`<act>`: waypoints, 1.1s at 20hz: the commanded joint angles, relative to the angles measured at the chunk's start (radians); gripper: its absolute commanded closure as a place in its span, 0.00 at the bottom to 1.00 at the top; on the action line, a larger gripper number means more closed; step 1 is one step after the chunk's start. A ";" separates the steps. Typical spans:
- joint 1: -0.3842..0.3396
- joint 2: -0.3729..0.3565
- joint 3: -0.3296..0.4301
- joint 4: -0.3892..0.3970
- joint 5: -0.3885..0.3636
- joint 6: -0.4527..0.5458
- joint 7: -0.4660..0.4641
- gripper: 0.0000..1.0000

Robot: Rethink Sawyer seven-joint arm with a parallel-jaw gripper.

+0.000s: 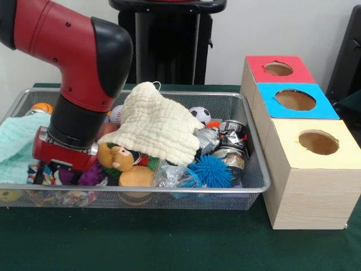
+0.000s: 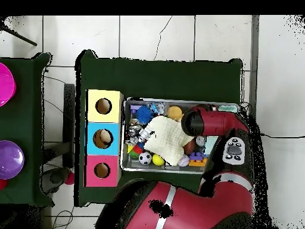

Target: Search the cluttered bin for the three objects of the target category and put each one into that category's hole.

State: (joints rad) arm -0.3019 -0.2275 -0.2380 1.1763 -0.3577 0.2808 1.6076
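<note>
Front view, left to right: gripper [image 1: 54, 169] down in the wire bin [image 1: 256, 169] among clutter, finger state not discernible. Cream waffle cloth [image 1: 158, 127] mid-bin. Patterned scrap visible by the gripper's fingers. Yellow-topped box's hole [image 1: 318, 141] far right.

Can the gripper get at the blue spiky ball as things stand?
Probably yes. The blue spiky ball lies uncovered at the tray's front rim, beside the cream cloth; the gripper is at the opposite end.

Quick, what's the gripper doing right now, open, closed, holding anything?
Gripper: down in the cluttered bin at its mint-cloth end; open or closed cannot be told.
</note>
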 commanded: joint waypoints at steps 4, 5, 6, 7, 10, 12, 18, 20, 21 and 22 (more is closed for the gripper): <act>-0.100 0.076 0.231 0.009 -0.048 0.046 -0.092 0.00; -0.103 0.076 0.235 0.009 -0.049 0.050 -0.090 0.00; -0.108 0.077 0.241 0.010 -0.050 0.055 -0.091 0.00; -0.112 0.077 0.246 0.011 -0.051 0.059 -0.092 0.00; -0.134 0.076 0.272 0.020 -0.043 0.065 -0.083 0.00; -0.143 0.075 0.284 0.025 -0.044 0.065 -0.076 0.00; -0.145 0.072 0.283 0.043 -0.030 0.056 -0.006 0.00; -0.142 0.064 0.280 0.068 0.004 0.076 0.043 0.00; -0.148 0.059 0.288 0.081 0.012 0.072 0.053 0.00; -0.164 0.052 0.311 0.106 0.031 0.070 0.065 0.00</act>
State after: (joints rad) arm -0.4304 -0.2640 -0.0886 1.1923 -0.3571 0.3607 1.6076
